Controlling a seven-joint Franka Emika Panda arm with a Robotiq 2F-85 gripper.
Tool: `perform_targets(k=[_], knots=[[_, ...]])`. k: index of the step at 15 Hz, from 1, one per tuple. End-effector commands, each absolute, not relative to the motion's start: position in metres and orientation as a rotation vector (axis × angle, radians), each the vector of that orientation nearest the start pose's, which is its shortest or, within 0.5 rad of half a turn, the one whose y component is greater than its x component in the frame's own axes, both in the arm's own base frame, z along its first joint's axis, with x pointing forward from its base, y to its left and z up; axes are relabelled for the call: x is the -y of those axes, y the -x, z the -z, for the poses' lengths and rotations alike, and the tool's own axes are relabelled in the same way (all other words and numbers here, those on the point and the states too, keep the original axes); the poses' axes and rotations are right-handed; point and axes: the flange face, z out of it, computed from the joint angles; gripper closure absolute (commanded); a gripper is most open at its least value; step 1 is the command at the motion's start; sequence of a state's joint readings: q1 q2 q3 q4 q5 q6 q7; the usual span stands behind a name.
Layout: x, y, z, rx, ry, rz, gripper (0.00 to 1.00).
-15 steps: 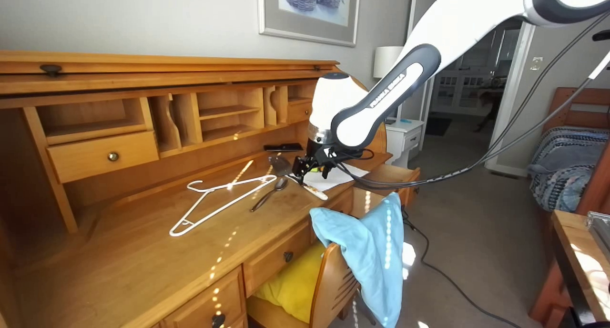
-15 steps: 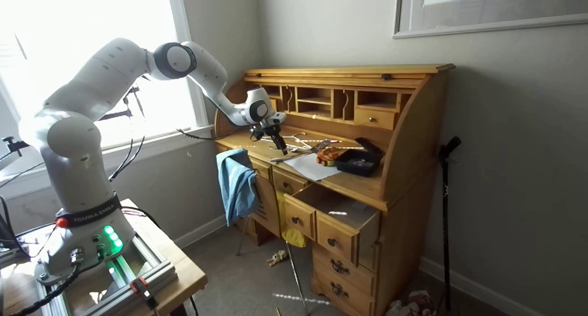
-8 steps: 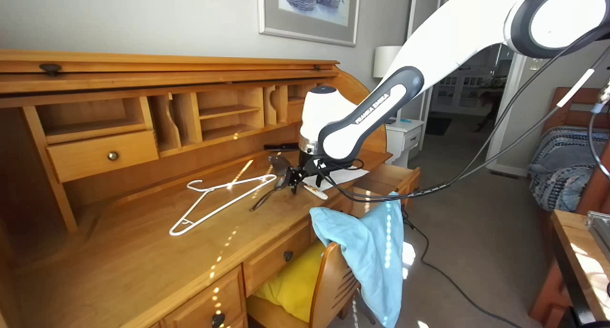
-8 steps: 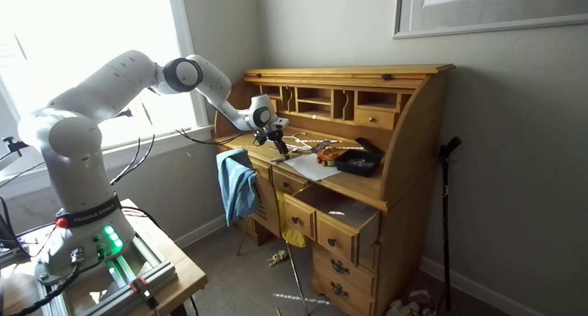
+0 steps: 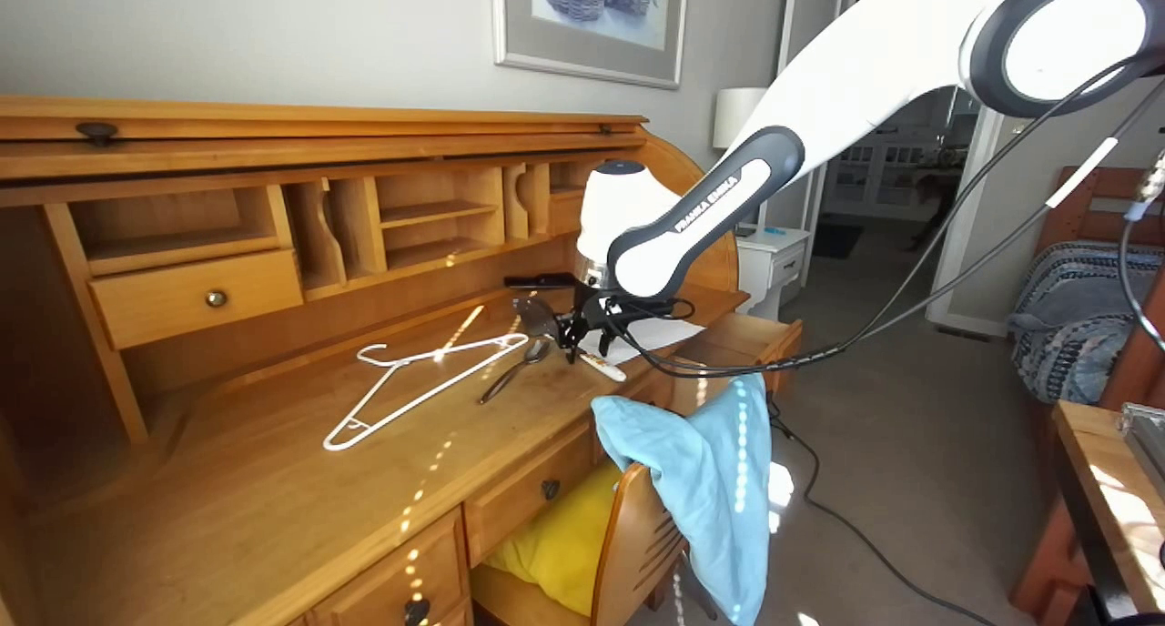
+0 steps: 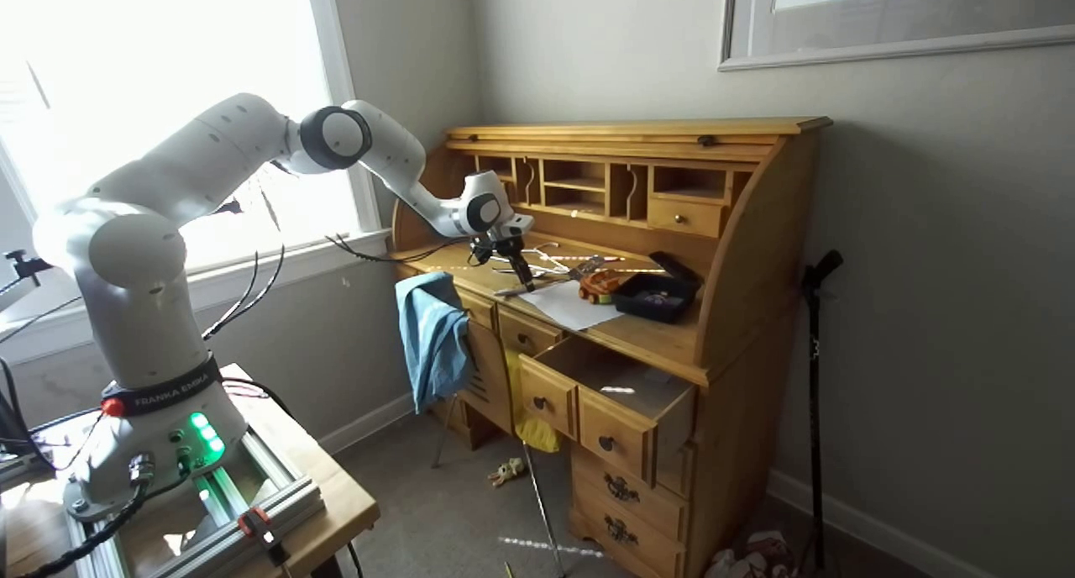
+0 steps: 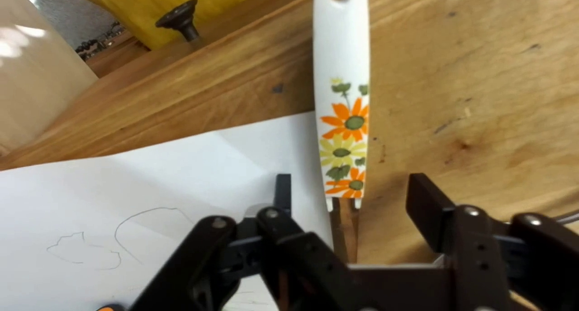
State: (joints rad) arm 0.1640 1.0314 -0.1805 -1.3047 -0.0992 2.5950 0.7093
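While the pincer (image 7: 351, 184) straddles a flowered handle (image 7: 342, 98), paper (image 7: 226, 166) alongside, spoon (image 5: 535, 351) near

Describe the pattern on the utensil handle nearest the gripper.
White handle with an orange, yellow and green floral print; clearest in the wrist view.

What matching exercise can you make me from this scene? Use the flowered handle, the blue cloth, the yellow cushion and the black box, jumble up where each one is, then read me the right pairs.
Things:
1. flowered handle
2. blue cloth
3. yellow cushion
4. black box

Places:
A. beside the orange toy
B. on the seat of the chair
C. between the open jaws of the gripper, in the wrist view
D. draped over the back of the chair

Pairs: 1-C, 2-D, 3-B, 4-A
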Motion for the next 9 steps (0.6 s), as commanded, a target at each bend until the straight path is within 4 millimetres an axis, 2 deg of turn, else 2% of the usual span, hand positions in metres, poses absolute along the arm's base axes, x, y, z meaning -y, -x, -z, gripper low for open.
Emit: perform_targets(k=[1, 6, 8, 9], knots=[[-0.028, -0.762, -0.144, -0.898, 3.069, 0.502, 0.62], [-0.027, -0.762, -0.145, -0.908, 3.072, 0.503, 0.99], [-0.026, -0.761, -0.152, -0.933, 3.087, 0.515, 0.94], [-0.024, -0.759, -0.162, -0.963, 3.076, 0.511, 0.94]])
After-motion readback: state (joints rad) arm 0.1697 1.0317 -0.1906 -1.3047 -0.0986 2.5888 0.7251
